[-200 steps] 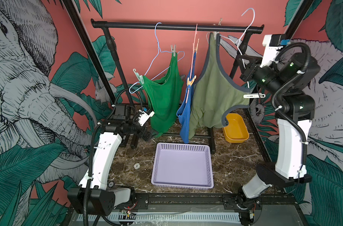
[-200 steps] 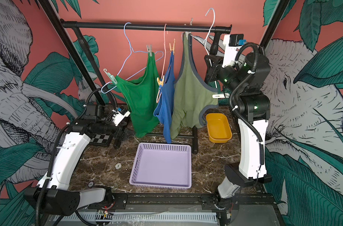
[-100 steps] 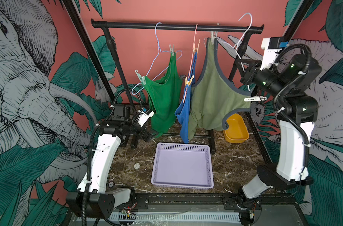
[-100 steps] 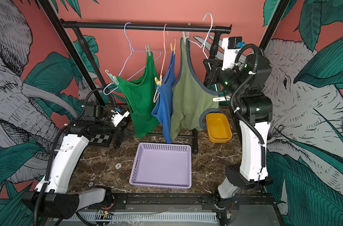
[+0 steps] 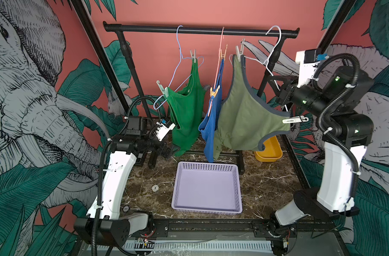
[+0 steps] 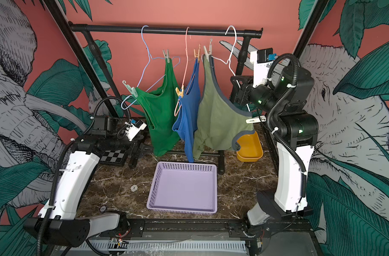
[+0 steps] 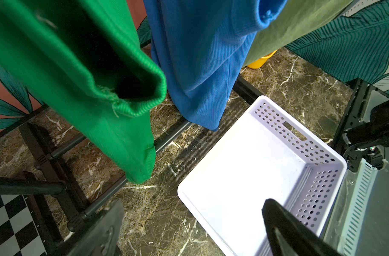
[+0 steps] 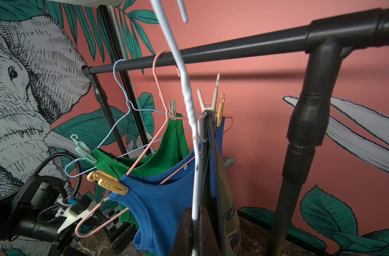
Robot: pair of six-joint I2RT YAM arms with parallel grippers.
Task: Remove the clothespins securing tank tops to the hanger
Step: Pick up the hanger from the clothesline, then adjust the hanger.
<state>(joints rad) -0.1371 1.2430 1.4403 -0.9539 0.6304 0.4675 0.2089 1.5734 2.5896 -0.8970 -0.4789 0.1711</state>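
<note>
The right gripper (image 8: 194,219) is clamped shut on the lower wire of the white wire hanger (image 8: 189,106), beside the black metal rail (image 5: 200,30). That hanger carries the olive fabric tank top with grey trim (image 5: 244,115), pinned by a beige plastic clothespin (image 5: 239,52) at its strap and a white plastic clothespin (image 5: 295,120) at its outer corner. Next along hang the blue fabric tank top (image 5: 211,124) and the bright green fabric tank top (image 5: 186,110), each clipped at two spots. The left gripper (image 7: 192,208) is spread wide and empty, low over the dark marble desk (image 5: 149,188), between the green hem and the lavender perforated plastic basket (image 5: 205,168).
</note>
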